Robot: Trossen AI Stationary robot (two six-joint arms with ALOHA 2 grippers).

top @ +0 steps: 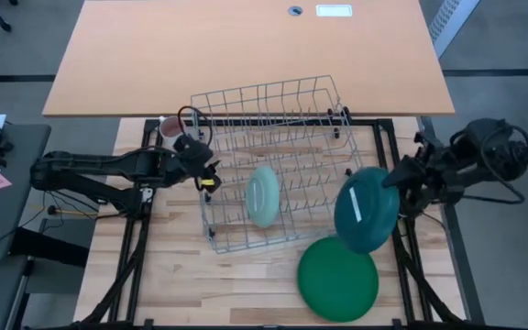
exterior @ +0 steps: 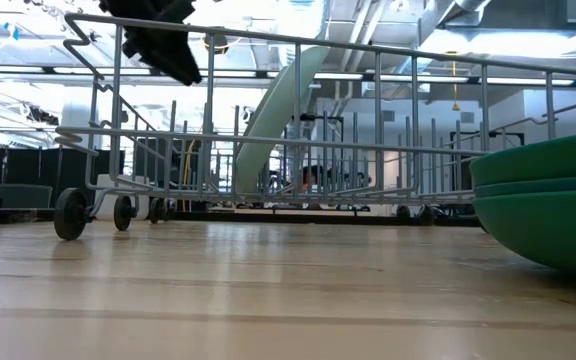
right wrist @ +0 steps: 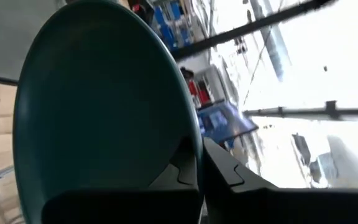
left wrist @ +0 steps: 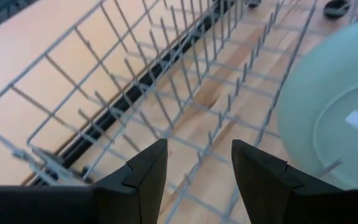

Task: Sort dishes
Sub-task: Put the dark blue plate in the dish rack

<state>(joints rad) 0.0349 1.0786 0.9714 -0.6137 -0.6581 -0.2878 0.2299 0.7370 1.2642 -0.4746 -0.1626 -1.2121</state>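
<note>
Item, teal plate (top: 367,209): pinched by its rim in my right gripper (right wrist: 199,163), lifted at the wire rack's (top: 273,101) four o'clock for slotting beside the mint plate (top: 264,196); my left gripper (left wrist: 197,174) waits empty, parted, at nine o'clock.

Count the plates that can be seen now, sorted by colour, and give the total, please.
Pale mint plate, standing in the wire rack: 1
Dark teal plate, held at its rim by the right pincer: 1
Dark green plates, stacked on the table; the low view shows two rims: at least 2
Total: at least 4 plates
</note>
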